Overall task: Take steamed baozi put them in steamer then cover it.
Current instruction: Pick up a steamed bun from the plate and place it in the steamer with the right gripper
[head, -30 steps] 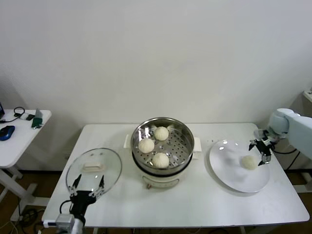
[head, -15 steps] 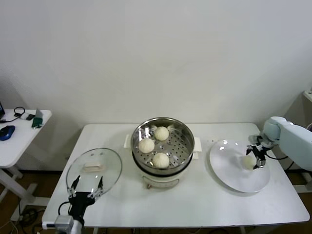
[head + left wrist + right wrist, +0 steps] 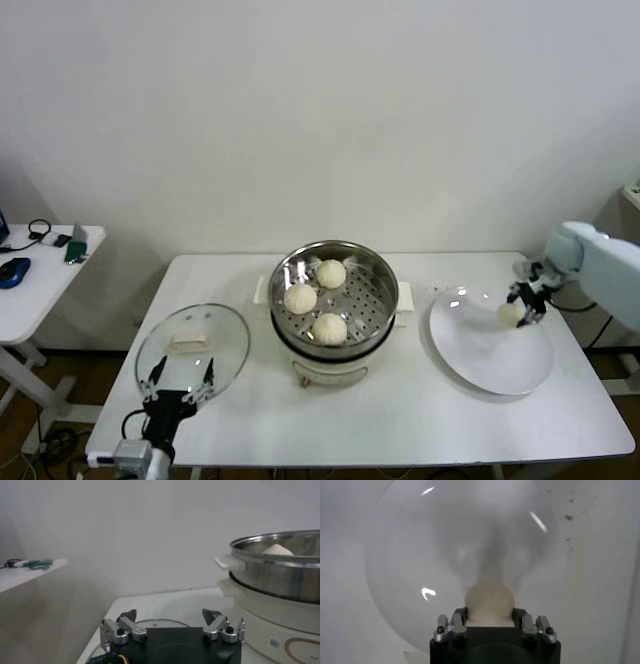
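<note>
- Right claw [image 3: 521,306] pinches the fourth baozi [image 3: 511,313] between its fingers, at the plate's [image 3: 490,365] far right part; in the right wrist view the bun [image 3: 488,601] sits squeezed between the two fingertips, which show at both sides of it.
- The bun no longer touches the plate.
- Right arm [image 3: 598,266] comes in from the table's right edge, cut off by the frame, its wrist bent down toward the plate.
- Left claw [image 3: 178,385] stands spread wide, low at the table's [image 3: 400,420] front left corner, over the near rim of the glass lid [image 3: 192,342] lying flat there; most of that arm is out of frame.
- Steamer [image 3: 333,310] stands uncovered at the table's middle, with three baozi [image 3: 329,327] on its perforated tray.
- From the left wrist view only the top of one bun [image 3: 277,550] peeks above the steel rim.
</note>
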`<control>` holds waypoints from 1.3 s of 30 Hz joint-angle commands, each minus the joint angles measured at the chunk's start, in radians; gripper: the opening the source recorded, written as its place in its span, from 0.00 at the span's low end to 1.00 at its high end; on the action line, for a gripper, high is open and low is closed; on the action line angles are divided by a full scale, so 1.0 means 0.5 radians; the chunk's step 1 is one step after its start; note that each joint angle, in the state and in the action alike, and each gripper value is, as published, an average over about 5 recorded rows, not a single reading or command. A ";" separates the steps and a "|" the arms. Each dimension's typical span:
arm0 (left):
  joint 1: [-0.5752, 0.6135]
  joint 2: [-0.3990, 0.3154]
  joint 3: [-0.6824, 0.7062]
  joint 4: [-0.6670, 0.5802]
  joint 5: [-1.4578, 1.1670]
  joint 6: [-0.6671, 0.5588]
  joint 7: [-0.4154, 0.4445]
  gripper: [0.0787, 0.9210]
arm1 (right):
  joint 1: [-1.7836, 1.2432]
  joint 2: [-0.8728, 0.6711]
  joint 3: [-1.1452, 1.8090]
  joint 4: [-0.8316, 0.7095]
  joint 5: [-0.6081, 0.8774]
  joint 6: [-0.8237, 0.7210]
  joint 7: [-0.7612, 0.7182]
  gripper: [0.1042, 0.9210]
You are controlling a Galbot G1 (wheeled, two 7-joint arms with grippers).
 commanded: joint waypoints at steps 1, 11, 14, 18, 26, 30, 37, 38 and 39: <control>0.002 0.008 0.017 -0.016 -0.004 0.000 -0.001 0.88 | 1.348 0.119 -0.901 0.746 0.865 -0.245 -0.028 0.63; 0.004 0.031 -0.003 -0.061 -0.054 0.010 -0.002 0.88 | 1.569 0.520 -0.852 1.233 1.349 -0.572 0.141 0.64; -0.001 0.021 -0.007 -0.063 -0.050 0.011 -0.003 0.88 | 1.397 0.614 -0.782 1.276 1.343 -0.649 0.235 0.64; 0.003 -0.001 -0.015 -0.068 -0.034 0.008 -0.005 0.88 | 1.117 0.731 -0.713 1.222 1.266 -0.695 0.321 0.64; 0.005 -0.028 -0.039 -0.061 -0.037 0.007 -0.008 0.88 | 0.695 0.857 -0.667 0.973 0.959 -0.700 0.402 0.64; 0.000 -0.037 -0.045 -0.057 -0.037 0.008 -0.008 0.88 | 0.569 0.863 -0.662 0.889 0.839 -0.695 0.430 0.64; -0.004 -0.040 -0.055 -0.052 -0.038 0.010 -0.008 0.88 | 0.424 0.893 -0.622 0.748 0.772 -0.692 0.457 0.64; -0.004 -0.040 -0.057 -0.051 -0.038 0.009 -0.008 0.88 | 0.415 0.898 -0.618 0.738 0.769 -0.692 0.456 0.64; -0.004 -0.040 -0.058 -0.050 -0.038 0.009 -0.008 0.88 | 0.409 0.903 -0.616 0.729 0.765 -0.690 0.454 0.64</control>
